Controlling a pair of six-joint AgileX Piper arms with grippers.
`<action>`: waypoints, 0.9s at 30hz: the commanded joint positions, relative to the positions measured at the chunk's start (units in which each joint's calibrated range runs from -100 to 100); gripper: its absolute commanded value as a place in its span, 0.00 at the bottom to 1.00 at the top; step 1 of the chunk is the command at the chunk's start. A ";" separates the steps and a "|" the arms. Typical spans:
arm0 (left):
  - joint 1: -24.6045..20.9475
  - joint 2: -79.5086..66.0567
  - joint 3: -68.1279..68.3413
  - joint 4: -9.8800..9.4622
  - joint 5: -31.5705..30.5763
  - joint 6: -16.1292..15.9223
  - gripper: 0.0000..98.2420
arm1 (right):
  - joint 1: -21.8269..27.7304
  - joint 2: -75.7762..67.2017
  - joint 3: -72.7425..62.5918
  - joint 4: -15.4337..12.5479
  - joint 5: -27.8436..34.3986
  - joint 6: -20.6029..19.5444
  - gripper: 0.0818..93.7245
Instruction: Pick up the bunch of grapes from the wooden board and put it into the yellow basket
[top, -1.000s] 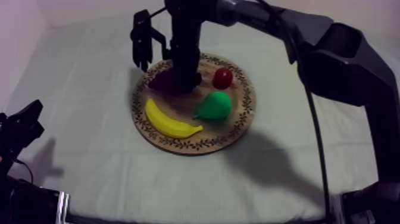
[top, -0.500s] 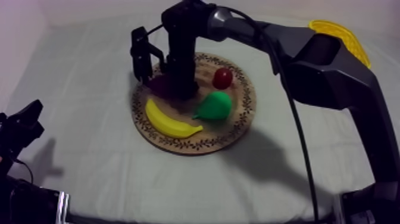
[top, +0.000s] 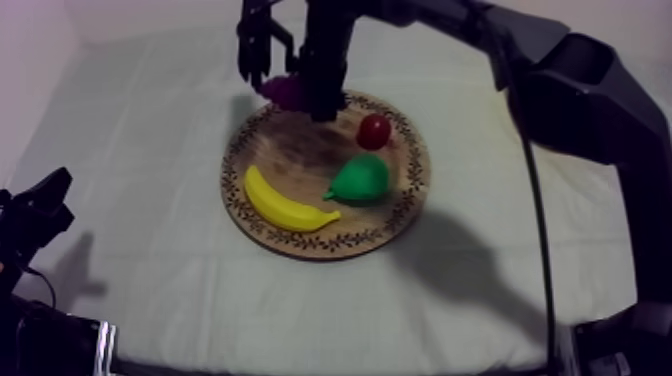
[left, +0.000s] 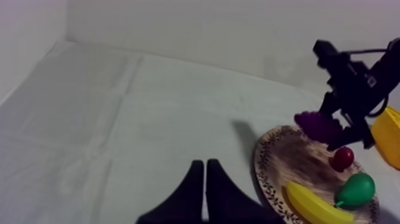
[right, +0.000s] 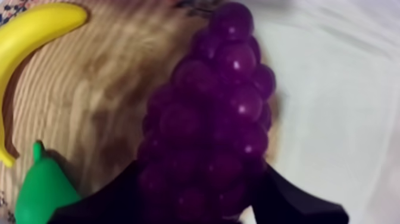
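My right gripper (top: 303, 95) is shut on the purple bunch of grapes (top: 283, 91) and holds it in the air over the far rim of the round wooden board (top: 300, 160). From the right wrist, the grapes (right: 214, 119) sit between my two black fingers (right: 291, 199), above the board (right: 101, 89). In the left wrist view the grapes (left: 318, 125) hang above the board (left: 286, 161), and the yellow basket (left: 388, 137) lies just beyond them. My left gripper (left: 205, 179) is shut on nothing and rests low at the table's left (top: 35, 215).
A banana (top: 285, 203), a green pear (top: 360, 180) and a small red fruit (top: 374, 131) lie on the board. My right arm reaches in from the upper right above the table. Bare cloth surrounds the board.
My right gripper has risen from the board with the grapes in it and moved toward the board's far rim. The left arm has not moved.
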 joint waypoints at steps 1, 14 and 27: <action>-0.03 0.00 -0.03 0.02 0.03 -0.01 0.00 | 0.52 -3.02 0.66 0.22 -0.30 -0.49 0.20; -0.03 0.00 -0.03 0.02 0.03 0.03 0.00 | 4.52 -18.42 12.18 2.71 -6.20 -4.86 0.20; -0.03 0.00 -0.03 0.02 0.03 0.04 0.00 | 11.99 -31.69 26.46 4.16 -11.85 -10.96 0.20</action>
